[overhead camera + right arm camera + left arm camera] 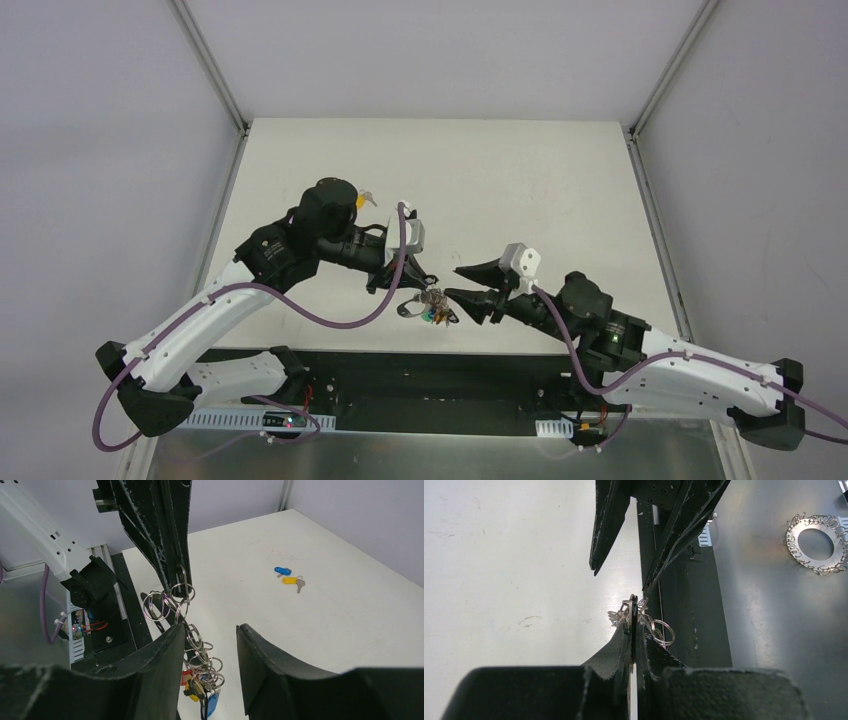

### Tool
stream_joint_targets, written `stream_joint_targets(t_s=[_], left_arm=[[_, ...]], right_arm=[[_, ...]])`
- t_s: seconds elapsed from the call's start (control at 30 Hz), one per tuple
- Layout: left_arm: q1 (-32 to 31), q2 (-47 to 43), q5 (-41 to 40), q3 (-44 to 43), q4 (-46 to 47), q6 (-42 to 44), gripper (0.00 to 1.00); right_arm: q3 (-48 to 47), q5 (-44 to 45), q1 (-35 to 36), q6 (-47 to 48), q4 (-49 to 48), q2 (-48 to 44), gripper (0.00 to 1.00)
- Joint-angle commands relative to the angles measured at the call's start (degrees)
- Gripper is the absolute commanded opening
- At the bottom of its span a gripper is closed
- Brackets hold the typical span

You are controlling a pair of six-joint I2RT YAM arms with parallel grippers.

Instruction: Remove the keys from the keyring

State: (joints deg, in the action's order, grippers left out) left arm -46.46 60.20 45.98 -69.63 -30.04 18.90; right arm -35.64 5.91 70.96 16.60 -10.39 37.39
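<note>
Keyring point(432, 303) aloft, near table point(520, 190) edge

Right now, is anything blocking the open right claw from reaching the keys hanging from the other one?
Nothing visible does. The right gripper is open, and its wrist view shows the keys hanging between its fingers, below the keyring pinched by the left gripper.

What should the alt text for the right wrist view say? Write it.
The left gripper holds up a keyring, a chain of metal rings with red, yellow and blue keys at its bottom, seen in the gap of the open right gripper. A blue key and a yellow key lie loose on the white table beyond.
</note>
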Motion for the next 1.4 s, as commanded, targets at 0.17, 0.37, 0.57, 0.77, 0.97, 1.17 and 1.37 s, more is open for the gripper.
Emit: stream_joint_targets(t_s=[0.17, 0.37, 0.57, 0.77, 0.97, 1.17, 1.37], left_arm=[[-0.3, -1.09, 0.88, -1.4, 1.57, 0.94, 0.0], [-0.3, -1.21, 1.14, -1.5, 1.55, 0.74, 0.0], [-0.25, -1.5, 1.29, -1.3, 1.57, 0.59, 0.0], [-0.3, -1.56, 1.64, -1.21, 1.57, 0.51, 0.0], [-0.28, -1.57, 1.81, -1.39, 1.57, 0.57, 0.0], [-0.22, -1.67, 1.16, -1.4, 1.54, 0.68, 0.0], [-0.25, -1.96, 0.4, -1.37, 1.64, 0.91, 0.0]], right_arm=[[-3.23, -2.2, -0.26, -0.95, -1.67, -0.18, 0.49], [-3.96, -2.34, -0.2, -0.65, -3.98, 2.16, 0.49], [-4.19, -1.93, -0.21, -0.08, -6.2, 3.97, 0.48], [-4.29, -1.92, -0.21, 0.51, -7.69, 5.09, 0.44], [-4.44, -1.24, -0.21, 0.89, -8.14, 5.33, 0.4], [-4.28, -2.28, -0.22, 0.38, -7.9, 5.14, 0.28], [-3.23, -1.19, -0.21, -0.75, -6.11, 2.75, 0.28]])
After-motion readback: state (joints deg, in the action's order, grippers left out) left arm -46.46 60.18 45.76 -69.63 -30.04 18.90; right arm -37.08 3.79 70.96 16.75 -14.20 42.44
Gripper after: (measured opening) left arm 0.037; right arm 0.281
